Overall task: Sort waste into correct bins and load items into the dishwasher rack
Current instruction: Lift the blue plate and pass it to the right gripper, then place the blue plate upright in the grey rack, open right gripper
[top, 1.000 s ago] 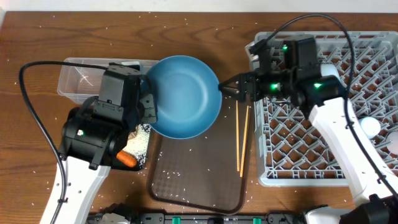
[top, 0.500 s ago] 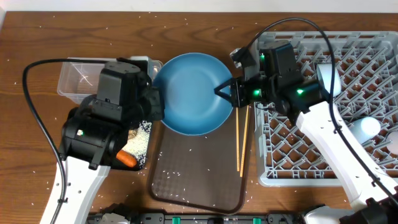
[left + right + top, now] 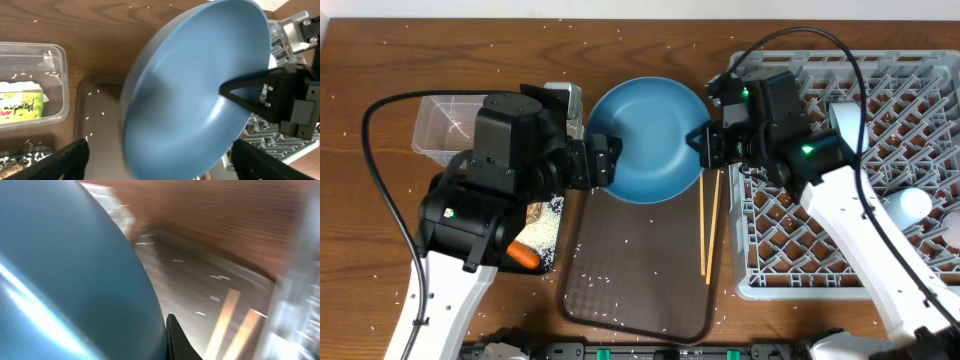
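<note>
The large blue plate (image 3: 650, 140) hangs tilted in the air over the far end of the brown serving tray (image 3: 635, 275). My right gripper (image 3: 704, 144) is shut on the plate's right rim (image 3: 65, 280); in the right wrist view one dark finger (image 3: 176, 341) presses against that rim. My left gripper (image 3: 607, 162) stands open at the plate's left rim, its fingers (image 3: 67, 161) spread wide on either side of the plate (image 3: 195, 90) without touching it. The chopsticks (image 3: 710, 225) lie on the tray's right side. The grey dishwasher rack (image 3: 820, 240) is at the right.
The clear tub (image 3: 445, 125) at the left holds a yellow-green wrapper (image 3: 20, 105). Under my left arm, the black tray (image 3: 548, 232) holds rice and an orange carrot (image 3: 525, 257). White cups (image 3: 910, 205) sit in the rack. Rice grains are scattered over the table.
The right gripper closed on the plate's right rim. Then the left gripper opened and let go of the left rim. The plate has shifted right, toward the rack.
</note>
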{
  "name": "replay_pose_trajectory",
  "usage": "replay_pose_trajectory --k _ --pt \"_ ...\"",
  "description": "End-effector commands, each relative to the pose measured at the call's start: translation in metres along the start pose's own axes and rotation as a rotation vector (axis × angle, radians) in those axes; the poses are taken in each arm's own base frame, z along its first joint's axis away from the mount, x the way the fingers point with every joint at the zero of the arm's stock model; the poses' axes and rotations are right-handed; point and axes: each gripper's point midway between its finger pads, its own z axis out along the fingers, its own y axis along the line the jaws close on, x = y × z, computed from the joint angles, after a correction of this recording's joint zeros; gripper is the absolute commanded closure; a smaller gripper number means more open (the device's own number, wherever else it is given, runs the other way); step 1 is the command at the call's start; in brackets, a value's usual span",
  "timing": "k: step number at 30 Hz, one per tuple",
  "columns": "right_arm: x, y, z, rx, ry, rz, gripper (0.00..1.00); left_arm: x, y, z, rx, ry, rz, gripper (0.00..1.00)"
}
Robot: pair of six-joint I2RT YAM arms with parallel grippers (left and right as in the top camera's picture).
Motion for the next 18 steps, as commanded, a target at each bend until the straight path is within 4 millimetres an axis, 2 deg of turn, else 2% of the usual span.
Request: replay_pose_trajectory --k 1,4,6,9,10,11,15,18 --pt "-0.024 -0.038 -0.046 0.228 -0.162 0.062 0.99 -0.007 -0.011 -0.008 0.04 -0.026 0.016 0.05" --pt "-0.027 -0.077 -0.081 0.4 -0.233 0.134 0.99 -0.009 -0.012 -0.008 0.043 -0.035 0.019 0.01" --pt "-0.025 -0.113 -0.114 0.571 -0.291 0.204 0.99 -0.01 -0.012 -0.008 0.044 -0.037 0.02 0.0" --pt "-0.017 -0.168 -0.173 0.863 -0.38 0.308 0.99 -0.009 -0.012 -0.008 0.044 -0.036 0.02 0.0" --pt "-0.011 -0.188 -0.199 0.996 -0.415 0.355 0.99 -0.009 -0.012 -0.008 0.044 -0.036 0.02 0.0" --pt "-0.006 -0.202 -0.218 1.092 -0.44 0.389 0.99 -0.01 -0.012 -0.008 0.044 -0.036 0.02 0.01" --pt "0.006 -0.237 -0.28 1.396 -0.53 0.478 0.99 -0.009 -0.012 -0.008 0.043 -0.036 0.019 0.01" --pt "0.006 -0.251 -0.31 1.557 -0.592 0.511 0.99 -0.009 -0.012 -0.008 0.043 -0.035 0.019 0.01"
